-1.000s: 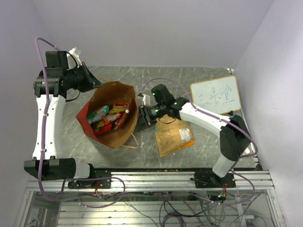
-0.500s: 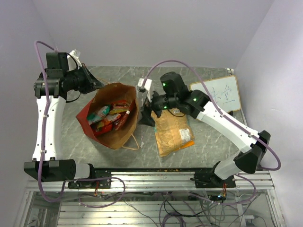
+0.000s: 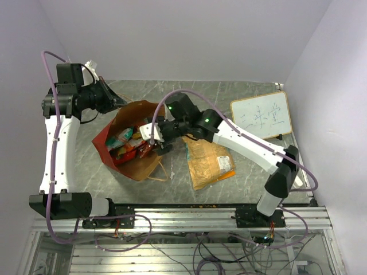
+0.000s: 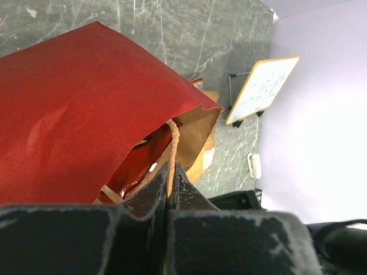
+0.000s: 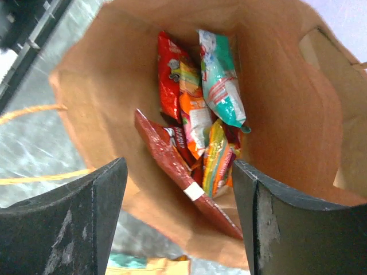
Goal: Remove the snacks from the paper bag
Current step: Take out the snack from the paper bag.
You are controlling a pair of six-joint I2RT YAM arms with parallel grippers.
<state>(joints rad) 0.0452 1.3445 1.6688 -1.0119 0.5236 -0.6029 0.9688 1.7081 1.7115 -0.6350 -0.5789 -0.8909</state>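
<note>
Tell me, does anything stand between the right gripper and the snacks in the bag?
Nothing visible. The open right gripper faces straight into the bag, and the snacks lie uncovered at its bottom. The left gripper holds a handle.

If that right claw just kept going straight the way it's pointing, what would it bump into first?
The right gripper, open, points into the mouth of the paper bag. It would probably meet the snacks first, likely the dark red packet lying nearest, though depth is hard to judge.
</note>
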